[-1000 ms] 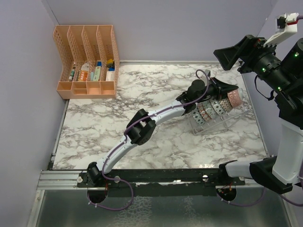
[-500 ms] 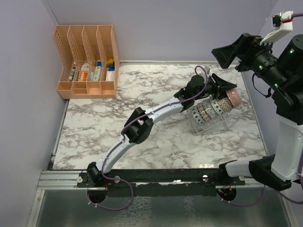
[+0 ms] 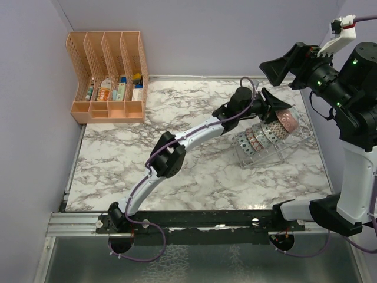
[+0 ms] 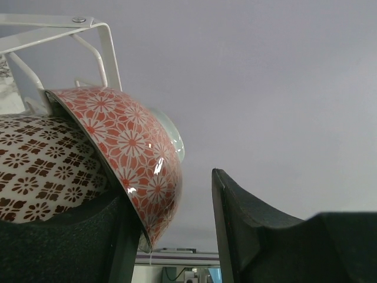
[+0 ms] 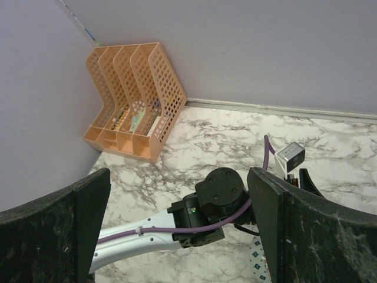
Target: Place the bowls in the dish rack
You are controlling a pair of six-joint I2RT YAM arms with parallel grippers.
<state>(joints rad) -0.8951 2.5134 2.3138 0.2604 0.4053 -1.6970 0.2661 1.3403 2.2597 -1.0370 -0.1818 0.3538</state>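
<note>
The clear dish rack (image 3: 278, 152) stands at the right of the table with a row of patterned bowls (image 3: 259, 137) on edge in its slots. The red bowl (image 3: 289, 121) is the farthest of the row. In the left wrist view the red bowl (image 4: 126, 147) leans on a brown-patterned bowl (image 4: 35, 177) under the rack's wire (image 4: 101, 41). My left gripper (image 3: 275, 109) is open around the red bowl's rim. The rim lies by the left finger (image 4: 88, 247), with a wide gap to the right finger (image 4: 247, 224). My right gripper (image 5: 177, 177) hangs open and empty, high above the table.
A peach slotted organizer (image 3: 109, 76) with small items stands at the back left against the wall. The left arm (image 3: 194, 138) stretches diagonally across the marble table (image 3: 118, 159) to the rack. The raised right arm (image 3: 359, 118) stands at the right edge.
My left jaws have opened off the red bowl, which stays in the rack. The left wrist has drawn back a little toward the far left. The right arm has stayed at about the same height.
</note>
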